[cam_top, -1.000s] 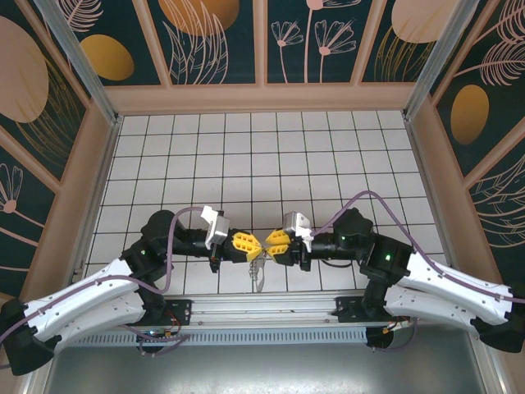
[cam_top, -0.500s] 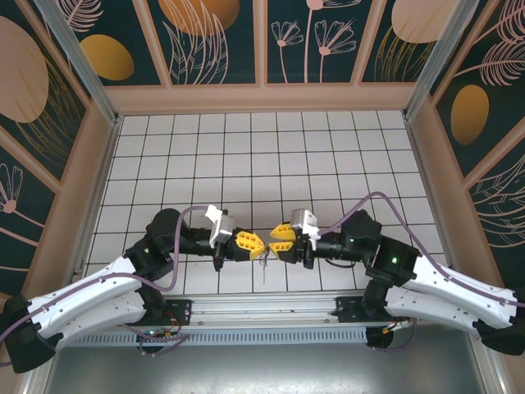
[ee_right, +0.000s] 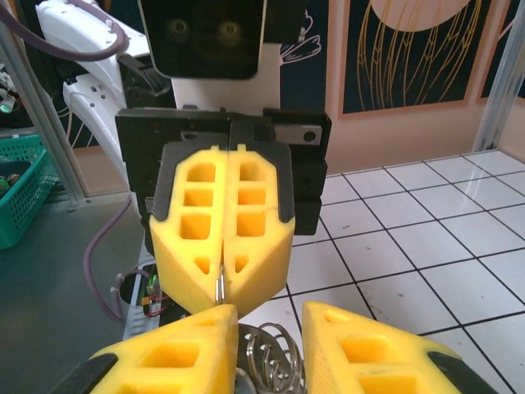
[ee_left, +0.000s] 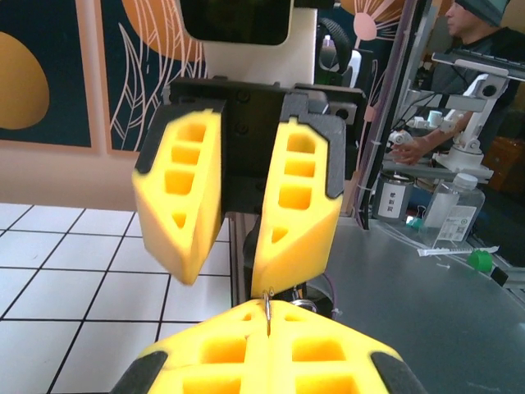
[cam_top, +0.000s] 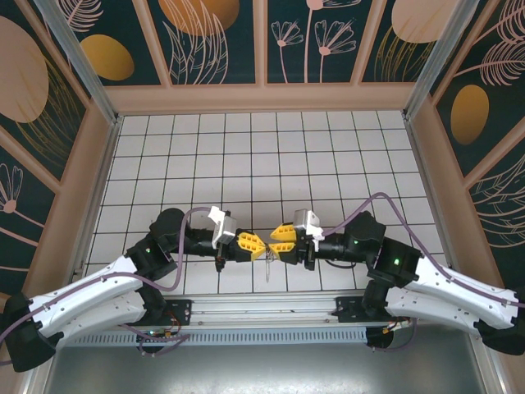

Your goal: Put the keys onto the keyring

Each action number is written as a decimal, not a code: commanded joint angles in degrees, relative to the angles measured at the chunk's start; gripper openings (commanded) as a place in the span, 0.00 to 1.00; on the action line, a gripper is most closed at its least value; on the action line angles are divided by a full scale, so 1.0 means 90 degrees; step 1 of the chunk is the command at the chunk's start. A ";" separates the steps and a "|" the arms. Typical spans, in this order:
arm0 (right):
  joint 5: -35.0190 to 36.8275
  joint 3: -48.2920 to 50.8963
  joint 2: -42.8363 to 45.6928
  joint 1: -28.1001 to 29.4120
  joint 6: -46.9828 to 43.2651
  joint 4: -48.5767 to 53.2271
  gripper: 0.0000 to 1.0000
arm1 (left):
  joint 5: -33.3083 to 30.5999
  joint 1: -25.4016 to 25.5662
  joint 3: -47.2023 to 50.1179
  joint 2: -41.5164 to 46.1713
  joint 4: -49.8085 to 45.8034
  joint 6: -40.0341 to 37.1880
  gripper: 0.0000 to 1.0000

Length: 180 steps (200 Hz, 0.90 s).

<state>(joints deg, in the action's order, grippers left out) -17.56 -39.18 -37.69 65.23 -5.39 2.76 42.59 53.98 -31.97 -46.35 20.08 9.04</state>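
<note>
**A:** Top external view, what is different from one second ago?

**B:** Then the tips of the left gripper (cam_top: 259,246) and the right gripper (cam_top: 274,243) were touching. Now they still all but touch, at the near middle of the table (cam_top: 246,148). Both also went a little to the right.

**A:** And the grips?

**B:** The left jaws are pressed together, same as before, on a thin metal sliver (ee_right: 219,287) that sticks out from the tips. I judge it is a key, but edge-on I cannot be sure. The right jaws stand narrowly apart, with the coils of the ring (ee_right: 267,351) between them. Whether they press the ring or only stand around it, I cannot tell.

**A:** Any other metal?

**B:** One thin piece (cam_top: 268,268) hangs at the tips, toward the near edge. Chain or key, it is too small to say.

**A:** What does this mean?

**B:** I think the threading try is still going on, because they stayed tip to tip. Nothing sits clearly on the ring, so the task looks not done.
</note>
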 commanded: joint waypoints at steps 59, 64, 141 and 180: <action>-0.0237 0.0007 -0.0253 0.0124 0.0129 -0.0307 0.31 | -0.0039 0.0038 0.0058 0.0081 0.0077 -0.0115 0.00; -0.0219 0.0007 -0.0272 0.0127 0.0120 -0.0298 0.29 | -0.0037 0.0036 0.0056 0.0081 0.0074 -0.0116 0.00; -0.0306 -0.0002 -0.0470 0.0124 0.0149 -0.0156 0.16 | -0.0022 0.0039 0.0017 0.0071 0.0044 -0.0184 0.00; -0.0266 0.0007 -0.0440 0.0125 0.0087 -0.0141 0.00 | -0.0052 0.0047 0.0007 0.0101 -0.0018 -0.0198 0.00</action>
<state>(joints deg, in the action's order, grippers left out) -20.53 -39.18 -40.97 66.02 -4.12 2.17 41.34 53.91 -31.59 -45.84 17.80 8.51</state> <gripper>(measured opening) 0.047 0.063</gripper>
